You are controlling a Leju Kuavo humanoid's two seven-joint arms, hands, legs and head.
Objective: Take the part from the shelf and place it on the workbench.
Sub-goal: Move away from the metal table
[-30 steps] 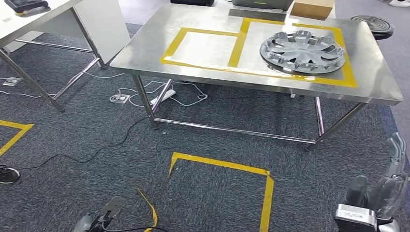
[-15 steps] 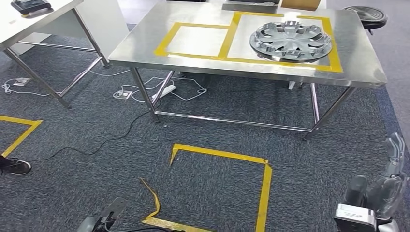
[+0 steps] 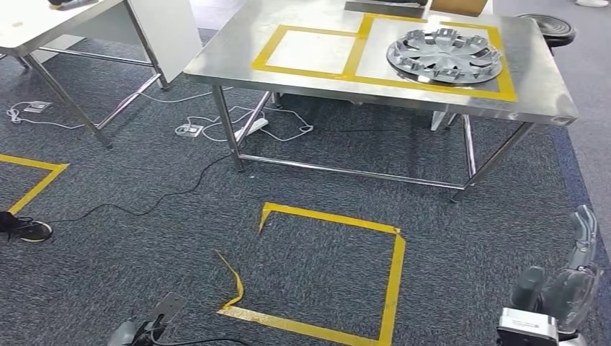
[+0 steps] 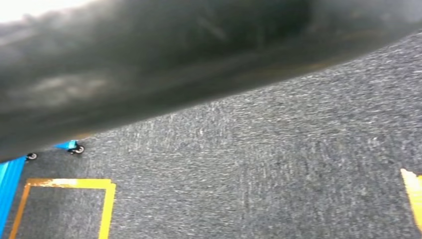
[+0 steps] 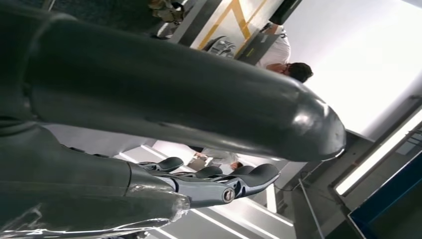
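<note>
Part: the grey plastic wheel cover with spokes (image 3: pixel 444 56) lies flat on the steel workbench (image 3: pixel 317 76), inside the larger yellow-taped rectangle (image 3: pixel 509 79), towards the bench's far right.
Smaller taped square: (image 3: pixel 263 56) sits just left of it, sharing one tape line.
Right hand: (image 3: pixel 569 285) hangs low by the robot's side, well clear of the bench, fingers straight and apart, holding nothing; the wrist view shows the same loose spread (image 5: pixel 219 179).
Left hand: (image 3: pixel 148 328) low at the bottom edge, dark and partly cut off; I can't tell how its fingers lie.
Floor: grey carpet with a yellow tape square (image 3: pixel 393 277) before the bench, white cables (image 3: pixel 238 133) beneath it.
White table: (image 3: pixel 43 29) stands to the left.
</note>
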